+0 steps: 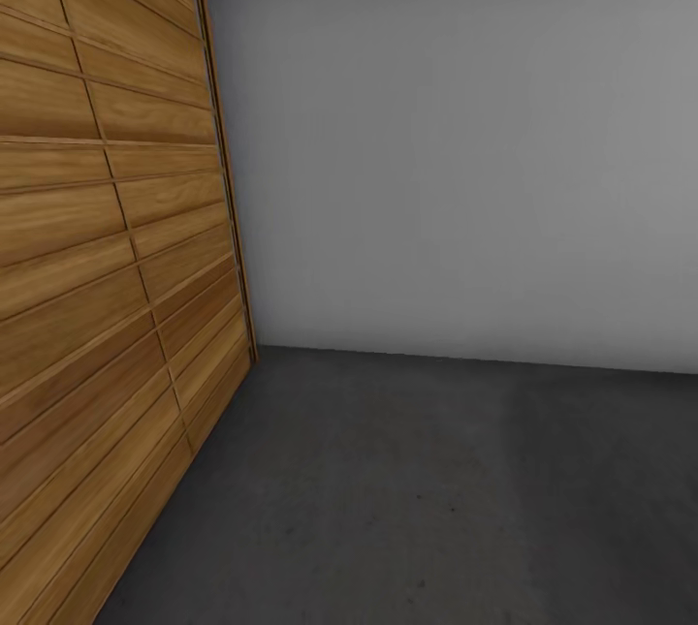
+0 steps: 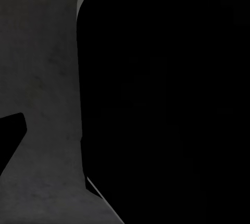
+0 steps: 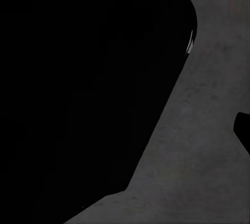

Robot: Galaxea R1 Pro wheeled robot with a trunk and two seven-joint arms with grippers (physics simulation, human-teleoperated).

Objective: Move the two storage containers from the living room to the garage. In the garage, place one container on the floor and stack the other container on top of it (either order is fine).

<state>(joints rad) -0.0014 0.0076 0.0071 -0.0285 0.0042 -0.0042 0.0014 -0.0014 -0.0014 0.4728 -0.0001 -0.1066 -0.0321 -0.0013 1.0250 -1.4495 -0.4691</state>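
Wooden plank door [image 1: 107, 247] meets grey wall [image 1: 465, 140] at the corner; concrete floor [image 1: 417, 499] open ahead; I can't tell the jaws' state.

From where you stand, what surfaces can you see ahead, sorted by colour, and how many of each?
Brown wood: 1, the plank door
Pale grey: 1, the wall
Dark grey: 1, the concrete floor
Total: 3
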